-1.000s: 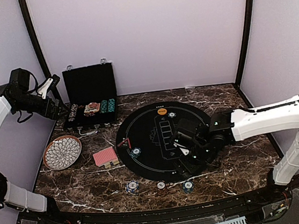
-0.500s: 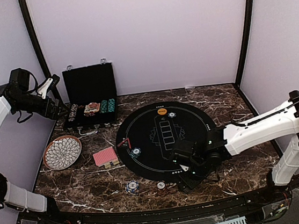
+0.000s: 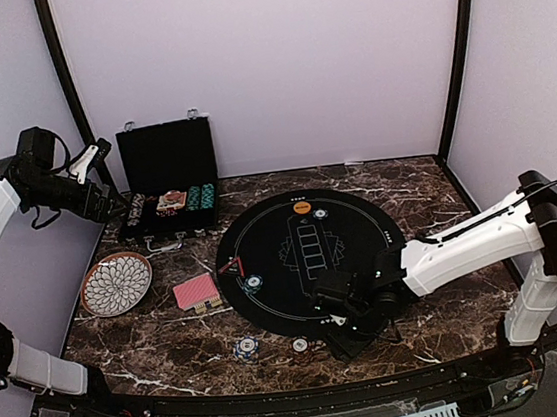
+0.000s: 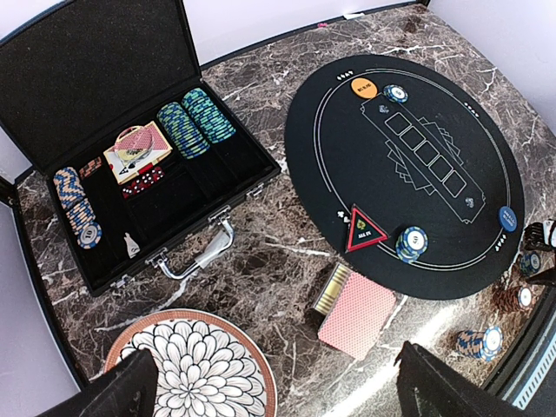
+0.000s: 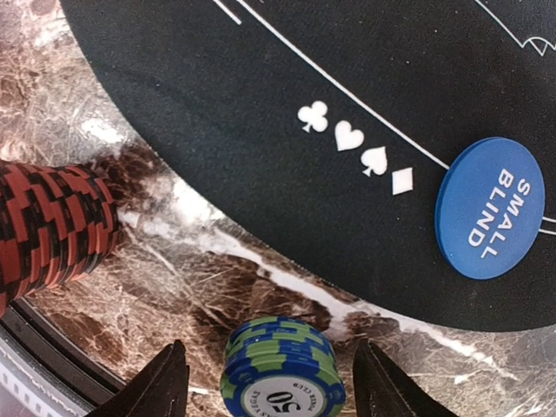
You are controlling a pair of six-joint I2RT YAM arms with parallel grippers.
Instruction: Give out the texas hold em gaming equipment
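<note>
Top external: both arms over a marble table [image 3: 436, 180], the left one high by the case, the right one low at the mat's near edge.
Left gripper [image 4: 276, 352]: fingers spread wide, holding nothing, above plate, case and cards.
Plate [image 3: 89, 290]: far left, apart from the cards.
Case [image 3: 167, 156]: back left, lid up, chip rows inside.
Red-backed cards [image 3: 196, 292]: on the marble just left of the mat.
Mat [image 3: 361, 229]: orange button [image 3: 302, 207] at its far edge, blue chips [image 3: 254, 283] at its left edge, blue "small blind" disc [image 5: 489, 208] at its near edge.
Loose chips: blue stack [image 3: 245, 348] and red stack [image 3: 300, 345] on the marble in front of the mat.
Right gripper [image 5: 269, 347]: fingers apart, one on each side of a blue-and-green "50" chip stack [image 5: 280, 373] just off the mat, a gap showing on both sides.
</note>
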